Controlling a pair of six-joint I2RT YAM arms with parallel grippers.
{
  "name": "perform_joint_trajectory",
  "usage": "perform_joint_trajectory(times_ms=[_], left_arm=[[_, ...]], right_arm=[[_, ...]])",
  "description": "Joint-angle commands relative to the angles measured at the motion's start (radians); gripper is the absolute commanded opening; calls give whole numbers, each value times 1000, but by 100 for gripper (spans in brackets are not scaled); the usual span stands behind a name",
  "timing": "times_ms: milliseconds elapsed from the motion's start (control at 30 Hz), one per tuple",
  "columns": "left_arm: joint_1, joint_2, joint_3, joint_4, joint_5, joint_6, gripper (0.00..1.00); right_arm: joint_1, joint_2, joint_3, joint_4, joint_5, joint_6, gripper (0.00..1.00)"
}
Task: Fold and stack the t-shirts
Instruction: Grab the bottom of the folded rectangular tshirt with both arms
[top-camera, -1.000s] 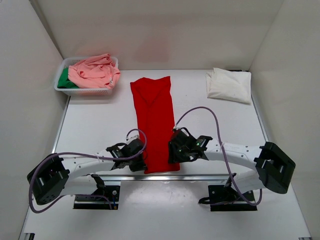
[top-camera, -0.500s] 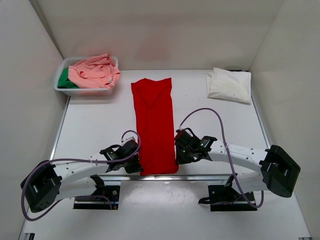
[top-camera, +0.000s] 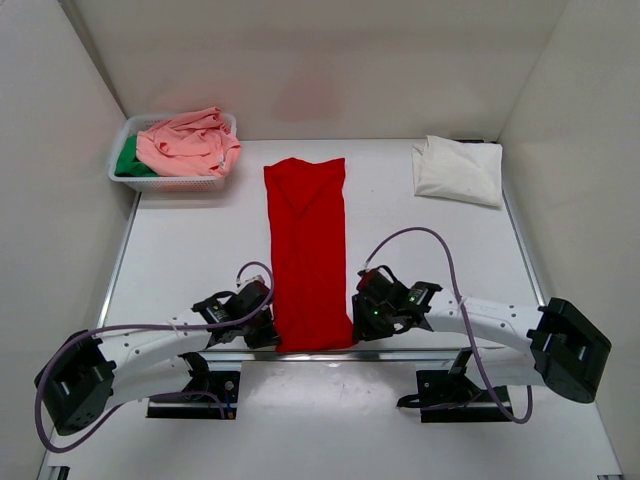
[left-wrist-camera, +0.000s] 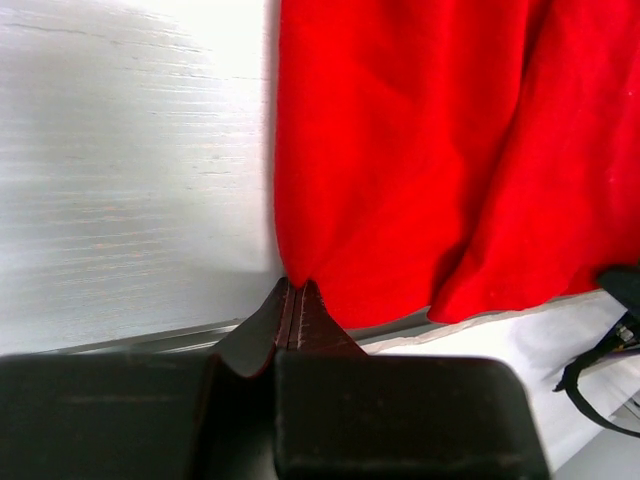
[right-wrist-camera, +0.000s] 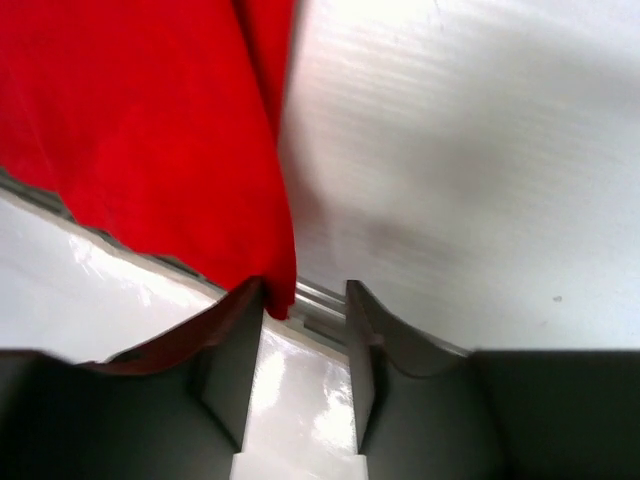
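The red t-shirt (top-camera: 308, 250) lies as a long narrow strip down the middle of the table, its hem at the near edge. My left gripper (top-camera: 267, 335) is at the hem's left corner, and in the left wrist view this gripper (left-wrist-camera: 297, 287) is shut on the corner of the red cloth (left-wrist-camera: 420, 150). My right gripper (top-camera: 358, 322) is at the hem's right corner. In the right wrist view it (right-wrist-camera: 305, 300) stands open, and the red corner (right-wrist-camera: 140, 120) hangs against its left finger (right-wrist-camera: 240, 330). A folded cream-white t-shirt (top-camera: 458, 170) lies at the back right.
A white mesh basket (top-camera: 120, 180) at the back left holds the crumpled salmon-pink t-shirt (top-camera: 190, 145) and the green t-shirt (top-camera: 128, 160). The table's metal front rail (top-camera: 300, 353) runs just below the hem. White walls close in the table on three sides.
The left gripper moved slightly left and the right gripper back toward the near edge, dragging the red t-shirt a little and pulling it straighter. The right gripper's jaws have come apart on the hem corner.
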Motion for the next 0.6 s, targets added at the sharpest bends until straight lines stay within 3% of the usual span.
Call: perform_joint_trajectory(times_ms=[0, 100, 167, 267, 300, 400, 567], left_arm=[[-5, 16, -14, -13, 18, 11, 0], [-9, 13, -19, -12, 19, 9, 0], [-7, 1, -14, -23, 14, 7, 0], [-6, -17, 1, -48, 8, 6, 0], [0, -27, 7, -53, 6, 5, 0], [29, -70, 41, -90, 3, 15, 0], [199, -117, 149, -157, 17, 104, 0]], right_arm=[[-10, -48, -37, 55, -44, 17, 37], [-2, -69, -60, 116, -80, 30, 42], [9, -60, -64, 130, -85, 28, 38], [13, -37, -47, 130, -88, 28, 6], [21, -34, -39, 121, -74, 28, 0], [18, -29, 3, 75, -46, 3, 0], [-70, -31, 93, -5, -52, -90, 0]])
